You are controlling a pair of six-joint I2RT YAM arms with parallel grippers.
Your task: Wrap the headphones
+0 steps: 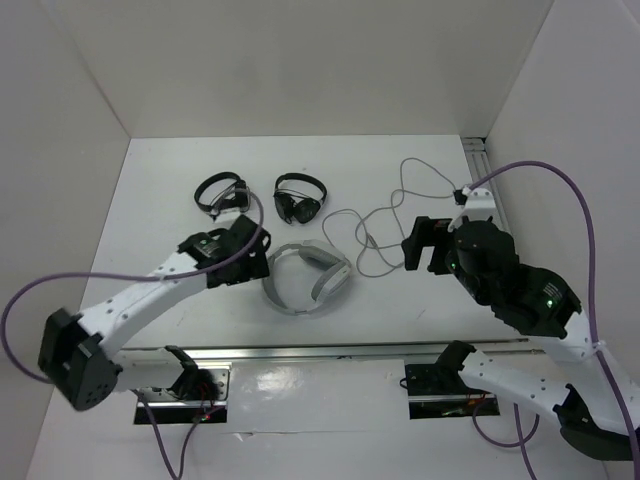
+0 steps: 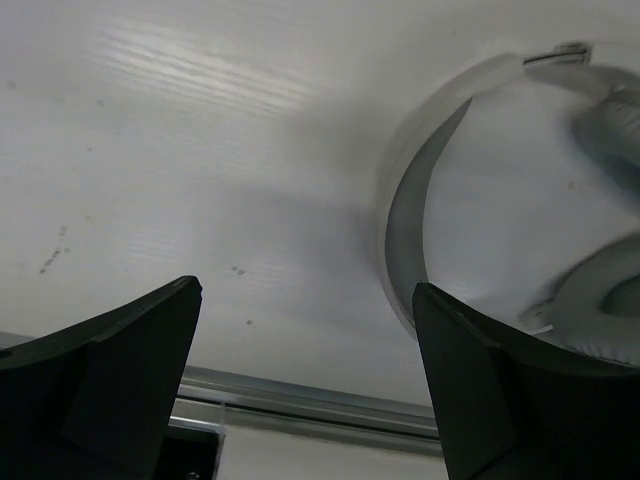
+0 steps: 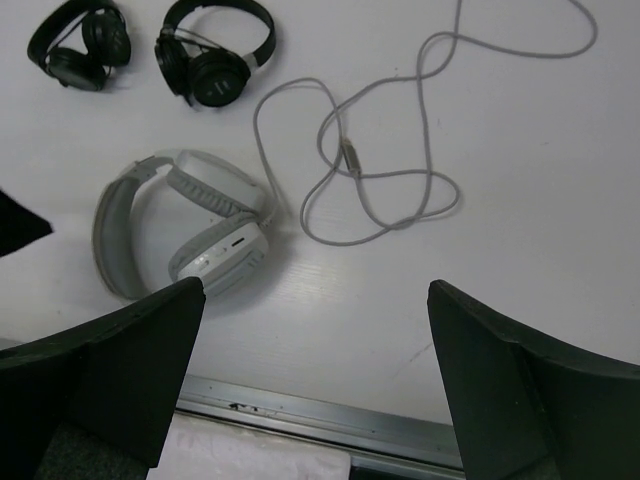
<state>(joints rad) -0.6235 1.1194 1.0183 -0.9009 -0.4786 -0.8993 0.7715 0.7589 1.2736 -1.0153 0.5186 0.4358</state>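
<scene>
The white and light-grey headphones [image 1: 305,280] lie flat on the white table, headband to the left and earcups to the right. They also show in the right wrist view [image 3: 200,225]. Their thin grey cable [image 1: 385,215] runs in loose loops to the back right and shows in the right wrist view [image 3: 380,175]. My left gripper [image 1: 255,255] is open and empty just left of the headband [image 2: 405,220]. My right gripper [image 1: 425,245] is open and empty above the table, right of the headphones and over the cable loops. Its fingers [image 3: 110,370] frame bare table.
Two smaller black headphones [image 1: 222,193] [image 1: 300,197] lie behind the white set, also in the right wrist view [image 3: 80,45] [image 3: 215,50]. A metal rail [image 1: 350,350] runs along the near table edge. White walls enclose the table on three sides.
</scene>
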